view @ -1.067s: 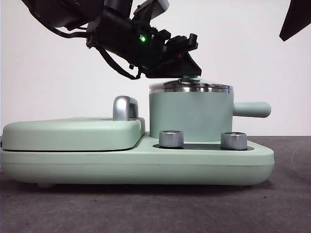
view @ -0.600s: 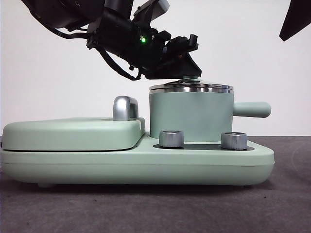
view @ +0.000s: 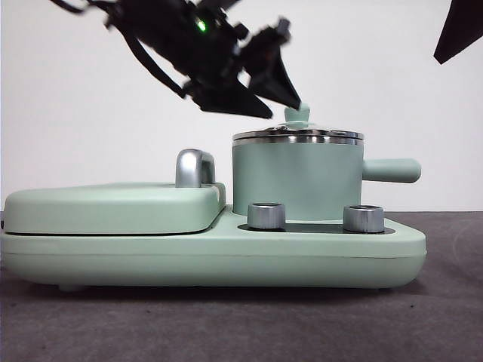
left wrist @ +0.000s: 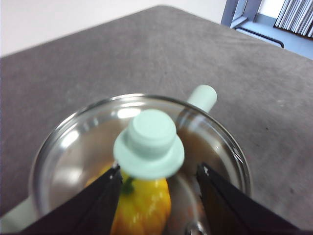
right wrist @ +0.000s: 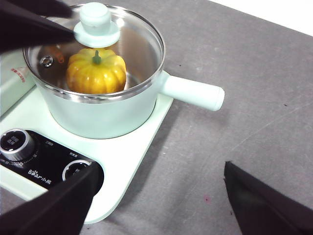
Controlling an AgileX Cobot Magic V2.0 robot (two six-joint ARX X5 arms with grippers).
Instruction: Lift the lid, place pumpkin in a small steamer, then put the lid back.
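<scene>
Round clear glass lid [right wrist: 93, 54] sits on mint-green pot [view: 296, 181], yellow toy pumpkin [right wrist: 96, 73] inside. Left gripper [left wrist: 159, 178] open, off the knob [view: 296, 115]. Could bump knob and shift lid.

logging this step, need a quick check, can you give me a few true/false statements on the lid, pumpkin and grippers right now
1. The lid sits on the small steamer. True.
2. The pumpkin lies on the table beside the pot. False: it is inside the small steamer, seen through the glass.
3. The left gripper is clamped on the lid's knob. False: its jaws are open, one on each side of the knob, not gripping it.
4. The right gripper is open and holds nothing. True.
5. The steamer's side handle is held by a gripper. False: nothing touches it.
</scene>
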